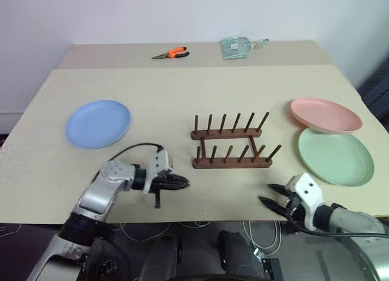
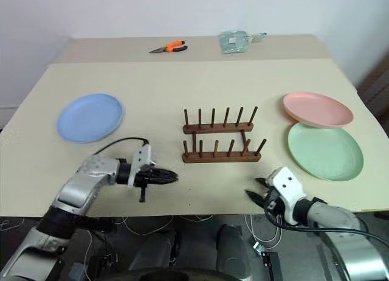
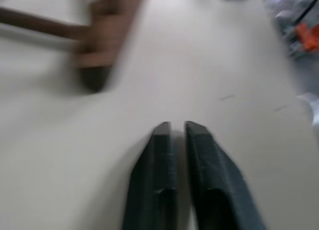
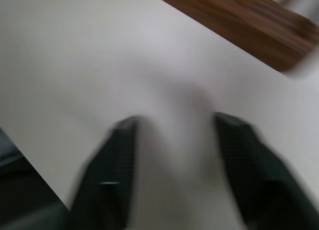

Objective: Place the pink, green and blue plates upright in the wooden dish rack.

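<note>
The blue plate [image 1: 98, 123] lies flat on the left of the beige table. On the right, the pink plate [image 1: 325, 114] lies just behind the green plate [image 1: 335, 156], its rim over the green one's far edge. The wooden dish rack [image 1: 231, 144] stands empty in the middle, its pegs upright. My left gripper [image 1: 185, 182] hovers low near the table's front edge, left of the rack, pointing right, shut and empty [image 3: 173, 125]. My right gripper [image 1: 266, 194] sits at the front edge, right of and in front of the rack, open with nothing between its fingers [image 4: 174, 121].
Orange-handled pliers [image 1: 171, 53] and a clear plastic item [image 1: 237, 47] lie at the far back. The table's front edge [image 1: 200, 221] runs just under both grippers. A cable [image 1: 130, 149] loops from the left wrist.
</note>
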Motion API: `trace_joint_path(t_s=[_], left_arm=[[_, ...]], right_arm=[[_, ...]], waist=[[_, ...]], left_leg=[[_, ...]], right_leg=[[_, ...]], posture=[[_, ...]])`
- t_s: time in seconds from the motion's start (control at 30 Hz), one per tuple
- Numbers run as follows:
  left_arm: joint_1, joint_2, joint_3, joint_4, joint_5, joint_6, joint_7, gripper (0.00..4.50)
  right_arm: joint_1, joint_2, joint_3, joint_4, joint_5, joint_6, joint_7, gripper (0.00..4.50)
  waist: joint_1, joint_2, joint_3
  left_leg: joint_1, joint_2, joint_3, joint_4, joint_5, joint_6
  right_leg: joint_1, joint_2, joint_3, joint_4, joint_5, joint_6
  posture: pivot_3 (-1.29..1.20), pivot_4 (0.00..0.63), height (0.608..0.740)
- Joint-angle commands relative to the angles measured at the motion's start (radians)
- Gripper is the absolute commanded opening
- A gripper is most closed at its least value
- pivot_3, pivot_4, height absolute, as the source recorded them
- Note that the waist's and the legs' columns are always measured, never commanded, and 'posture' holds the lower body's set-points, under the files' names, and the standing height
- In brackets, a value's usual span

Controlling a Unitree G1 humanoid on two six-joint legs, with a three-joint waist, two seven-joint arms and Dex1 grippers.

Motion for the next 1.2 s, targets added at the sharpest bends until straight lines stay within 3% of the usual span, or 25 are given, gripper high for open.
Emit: trace_joint_path(t_s=[0.03, 0.2, 0.4, 0.5, 0.6, 0.8, 0.9, 1.0, 1.17, 1.2], left_arm=[[-0.022, -0.079, -0.032, 0.002, 0.07, -0.005, 0.168, 0.62], [-0.096, -0.195, -0.017, 0.172, 0.191, -0.055, 0.436, 0.62], [-0.176, -0.24, 0.021, 0.325, 0.208, -0.128, 0.561, 0.62], [-0.203, -0.246, 0.034, 0.365, 0.199, -0.14, 0.579, 0.62], [-0.194, -0.236, 0.032, 0.338, 0.186, -0.152, 0.552, 0.62], [-0.131, -0.219, 0.051, 0.12, 0.043, -0.132, 0.418, 0.62], [-0.113, -0.219, 0.055, 0.039, -0.022, -0.1, 0.369, 0.62], [-0.112, -0.219, 0.042, 0.001, -0.046, -0.085, 0.348, 0.62], [-0.118, -0.234, 0.041, -0.023, -0.068, -0.069, 0.355, 0.62], [-0.111, -0.232, 0.042, -0.037, -0.074, -0.066, 0.354, 0.62]], right_arm=[[-0.091, 0.029, 0.059, 0.061, -0.104, -0.027, -0.092, 0.18], [-0.281, 0.089, 0.135, 0.232, -0.221, -0.041, -0.203, 0.08], [-0.449, 0.14, 0.164, 0.419, -0.286, -0.103, -0.266, 0.08], [-0.476, 0.136, 0.151, 0.435, -0.264, -0.116, -0.232, 0.08], [-0.453, 0.068, 0.103, 0.373, -0.254, -0.126, -0.182, 0.91], [-0.369, -0.154, -0.062, 0.246, -0.29, -0.206, -0.102, 3.81], [-0.381, -0.25, -0.085, 0.319, -0.359, -0.251, -0.114, 3.81], [-0.424, -0.325, -0.02, 0.492, -0.468, -0.34, -0.144, 3.81], [-0.591, -0.325, 0.106, 0.835, -0.599, -0.492, -0.233, 3.81], [-0.624, -0.33, 0.144, 0.899, -0.635, -0.534, -0.247, 3.58]], waist=[[0.008, 0.0, 0.0], [0.014, -0.001, -0.001], [0.012, -0.002, -0.003], [0.012, -0.002, -0.003], [0.012, -0.002, -0.003], [0.012, 0.0, -0.001], [0.012, 0.0, -0.001], [0.011, -0.001, -0.001], [0.005, 0.0, -0.001], [0.006, 0.001, -0.001]], left_leg=[[0.0, -0.001, 0.0, 0.001, 0.0, 0.0], [0.001, -0.002, 0.0, 0.002, 0.0, 0.0], [0.002, -0.002, 0.0, 0.002, 0.0, 0.0], [0.002, -0.002, 0.0, 0.002, 0.0, 0.0], [0.002, -0.002, 0.0, 0.002, 0.0, 0.0], [-0.001, -0.002, 0.001, 0.001, 0.0, 0.0], [-0.001, -0.002, 0.001, 0.001, 0.0, 0.0], [0.0, -0.002, 0.002, 0.001, 0.0, 0.0], [0.0, -0.002, 0.003, 0.001, 0.0, 0.0], [0.0, -0.002, 0.004, 0.001, 0.0, 0.0]], right_leg=[[0.0, 0.0, 0.0, 0.0, 0.0, 0.0], [0.002, 0.001, 0.0, 0.0, 0.001, -0.001], [0.002, 0.002, 0.0, 0.001, 0.001, -0.001], [0.002, 0.002, 0.0, 0.001, 0.003, 0.002], [0.002, 0.002, 0.0, 0.001, 0.003, 0.002], [-0.001, 0.001, 0.0, 0.001, 0.003, 0.002], [-0.001, 0.001, 0.0, 0.0, 0.002, 0.002], [0.0, 0.001, 0.0, 0.0, 0.001, 0.0], [-0.001, 0.001, 0.001, 0.0, 0.002, -0.001], [-0.001, 0.001, 0.002, 0.0, 0.003, -0.003]], posture=[[0.0, 0.15, 0.74], [0.0, 0.15, 0.74], [0.0, 0.15, 0.74], [0.0, 0.15, 0.74], [0.0, 0.15, 0.74], [0.0, 0.15, 0.74], [0.0, 0.15, 0.74], [0.0, 0.15, 0.74], [0.0, 0.15, 0.74], [0.0, 0.15, 0.74]])
